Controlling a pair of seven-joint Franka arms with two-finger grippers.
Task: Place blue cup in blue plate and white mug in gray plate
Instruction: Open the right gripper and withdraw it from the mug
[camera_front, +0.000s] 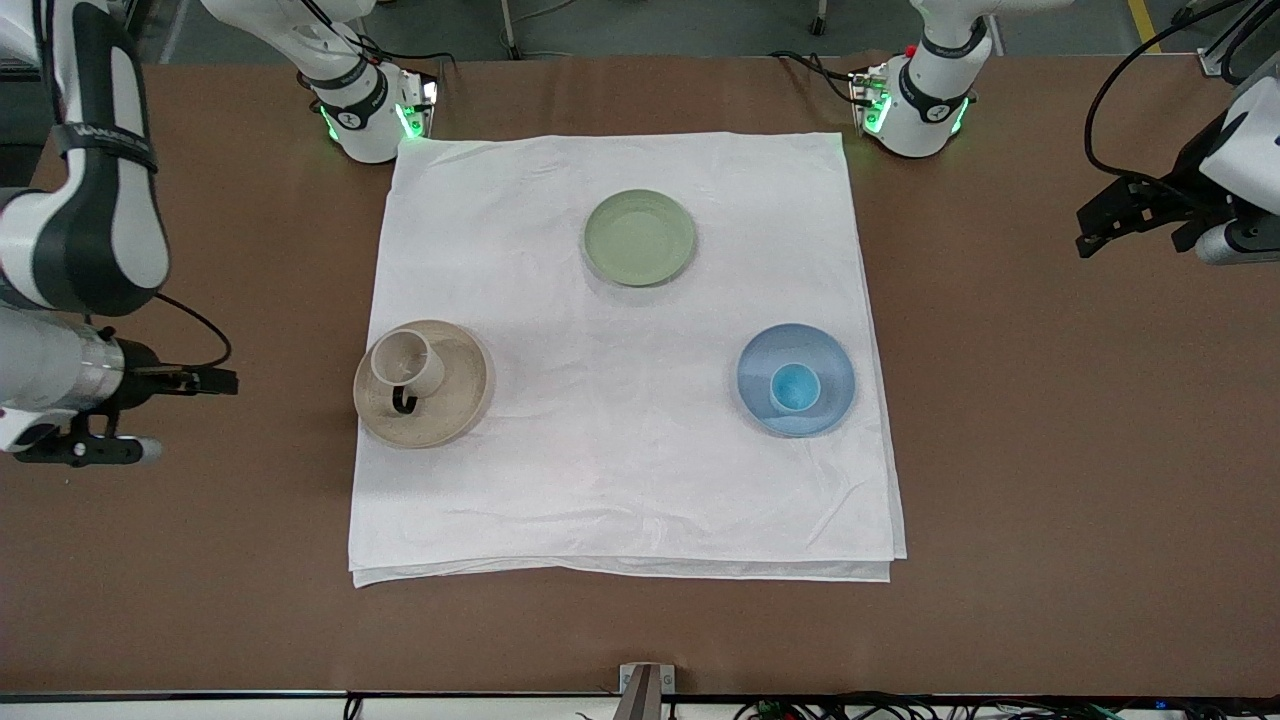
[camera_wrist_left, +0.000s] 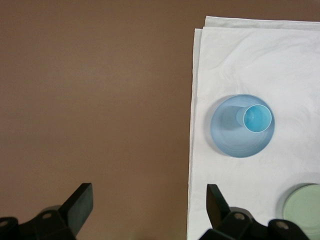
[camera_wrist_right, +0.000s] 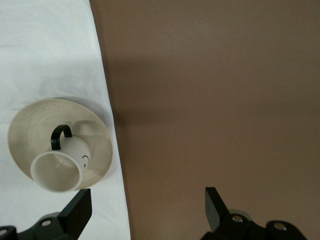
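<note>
The blue cup (camera_front: 795, 387) stands upright in the blue plate (camera_front: 832, 358) on the white cloth; both also show in the left wrist view, the cup (camera_wrist_left: 257, 118) in the plate (camera_wrist_left: 227, 136). The white mug (camera_front: 405, 362) stands in the gray plate (camera_front: 462, 402), with its dark handle toward the front camera; the right wrist view shows the mug (camera_wrist_right: 57, 170) in the plate (camera_wrist_right: 30, 125). My left gripper (camera_front: 1085, 232) (camera_wrist_left: 150, 200) is open and empty over the bare table at the left arm's end. My right gripper (camera_front: 215, 382) (camera_wrist_right: 148, 202) is open and empty near the cloth's edge at the right arm's end.
A green plate (camera_front: 640, 238) lies empty on the white cloth (camera_front: 620, 470), farther from the front camera than the other two plates. The cloth covers the middle of the brown table (camera_front: 1050, 450). Both arm bases stand at the table's edge farthest from the front camera.
</note>
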